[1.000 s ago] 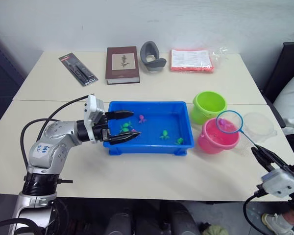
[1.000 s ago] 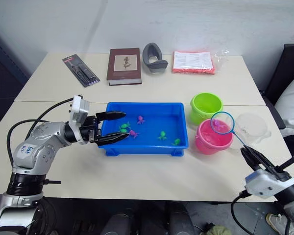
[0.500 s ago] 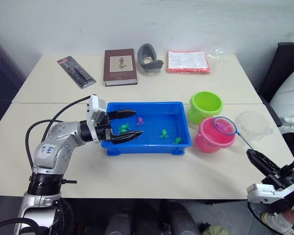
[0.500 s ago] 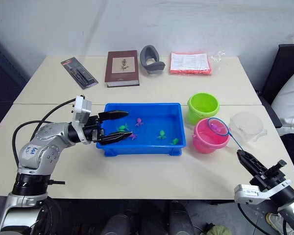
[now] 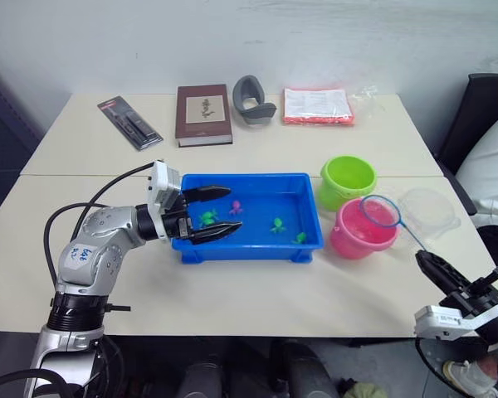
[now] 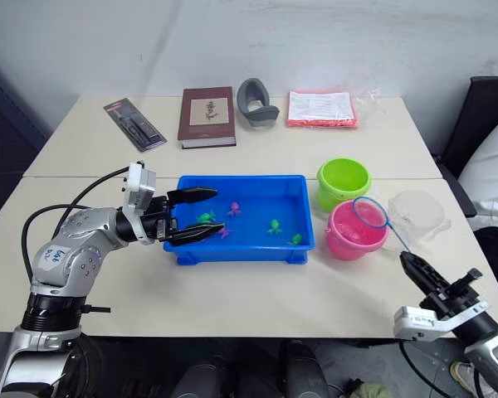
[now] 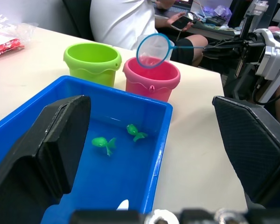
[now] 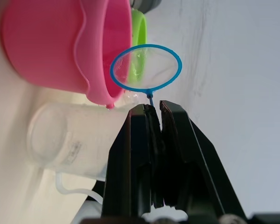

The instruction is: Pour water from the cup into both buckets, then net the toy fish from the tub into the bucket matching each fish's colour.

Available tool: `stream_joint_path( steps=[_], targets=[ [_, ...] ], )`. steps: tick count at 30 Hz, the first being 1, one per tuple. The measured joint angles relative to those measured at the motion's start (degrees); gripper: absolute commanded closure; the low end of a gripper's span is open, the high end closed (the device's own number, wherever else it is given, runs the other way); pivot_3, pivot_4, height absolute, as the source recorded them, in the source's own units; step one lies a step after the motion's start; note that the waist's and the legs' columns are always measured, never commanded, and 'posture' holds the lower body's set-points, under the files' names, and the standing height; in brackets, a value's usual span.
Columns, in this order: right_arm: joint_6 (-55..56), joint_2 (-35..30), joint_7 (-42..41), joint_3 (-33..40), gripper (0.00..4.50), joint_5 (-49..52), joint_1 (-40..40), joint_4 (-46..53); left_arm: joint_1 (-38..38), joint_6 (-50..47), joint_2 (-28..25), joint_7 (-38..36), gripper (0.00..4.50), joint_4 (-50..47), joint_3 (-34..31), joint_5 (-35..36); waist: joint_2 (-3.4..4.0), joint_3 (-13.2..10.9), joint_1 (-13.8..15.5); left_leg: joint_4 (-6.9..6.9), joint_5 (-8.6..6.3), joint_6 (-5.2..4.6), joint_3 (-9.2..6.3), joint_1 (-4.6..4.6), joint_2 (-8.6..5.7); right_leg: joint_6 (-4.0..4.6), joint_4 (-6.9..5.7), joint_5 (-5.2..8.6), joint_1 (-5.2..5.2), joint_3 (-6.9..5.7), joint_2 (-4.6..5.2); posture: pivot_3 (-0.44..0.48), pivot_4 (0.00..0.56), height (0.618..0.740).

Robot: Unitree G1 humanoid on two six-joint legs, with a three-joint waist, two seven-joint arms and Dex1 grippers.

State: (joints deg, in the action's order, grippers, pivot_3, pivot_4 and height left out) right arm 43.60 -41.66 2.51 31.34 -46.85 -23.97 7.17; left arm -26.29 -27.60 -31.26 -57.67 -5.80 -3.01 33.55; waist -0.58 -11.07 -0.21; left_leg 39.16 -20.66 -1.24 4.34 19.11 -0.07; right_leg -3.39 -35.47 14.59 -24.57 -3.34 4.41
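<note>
1. Two buckets sit side by side on the bench (image 5: 257,307), just right of the tub (image 5: 251,214): the green bucket (image 5: 349,180) further back, the pink bucket (image 5: 361,230) nearer the front, and they look like they're touching.
2. Right gripper (image 5: 426,260) is clamped on the thin blue handle of the net (image 5: 380,211), fingers pinched together around it. The blue hoop hangs over the pink bucket's rim on its right side, tilted.
3. Can't tell if anything's in the netting, it looks see-through from the right wrist view.
4. The cup (image 5: 432,207) is on the bench just right of the pink bucket, standing upright.
5. Left gripper (image 5: 219,212) is released, fingers spread wide with nothing between them, parked over the tub's left end. One finger is above the near-left rim, the other further in.
6. Fish in the tub: green fish (image 5: 208,218) and two pink fish (image 5: 236,207) near the left gripper, plus two more green fish (image 5: 277,225) toward the right end.
7. Back of the bench has a brown book (image 5: 203,114), a grey curved thing (image 5: 252,99), a red-edged packet (image 5: 317,105) and a black packaged tool (image 5: 129,123), all well apart from the tub.
</note>
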Motion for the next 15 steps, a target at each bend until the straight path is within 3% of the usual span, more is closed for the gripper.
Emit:
stream_joint_path(
  steps=[4,10,15],
  targets=[
    [-0.10,-1.25,-3.02,-0.25,4.50,7.38,-0.73,2.46,0.66,0.01,-0.56,-0.03,0.01,-0.01,-0.14,0.00,0.00,0.00,-0.08,-0.01,0.00,0.01,0.00,0.00,0.02,0.00,0.00,0.00,0.00,0.00,-0.02,0.000,0.150,0.740],
    [-19.14,-7.61,-22.27,-7.47,4.50,49.40,4.56,14.33,7.02,0.75,-7.97,-1.54,0.01,0.09,-5.79,-0.05,-0.18,-0.10,-1.54,-0.01,-0.01,0.06,-0.01,-0.05,0.24,0.09,-0.07,0.05,0.02,-0.06,-0.08,0.000,0.150,0.740],
    [-37.77,-11.94,-33.44,-13.27,4.50,72.18,13.70,20.03,13.87,0.93,-12.34,-2.28,0.01,-0.47,-11.70,0.13,-0.22,-0.11,-1.07,0.00,-0.08,-0.03,-0.29,-0.13,0.24,0.16,0.00,0.08,-0.05,-0.32,0.05,0.000,0.150,0.740]
  ],
)
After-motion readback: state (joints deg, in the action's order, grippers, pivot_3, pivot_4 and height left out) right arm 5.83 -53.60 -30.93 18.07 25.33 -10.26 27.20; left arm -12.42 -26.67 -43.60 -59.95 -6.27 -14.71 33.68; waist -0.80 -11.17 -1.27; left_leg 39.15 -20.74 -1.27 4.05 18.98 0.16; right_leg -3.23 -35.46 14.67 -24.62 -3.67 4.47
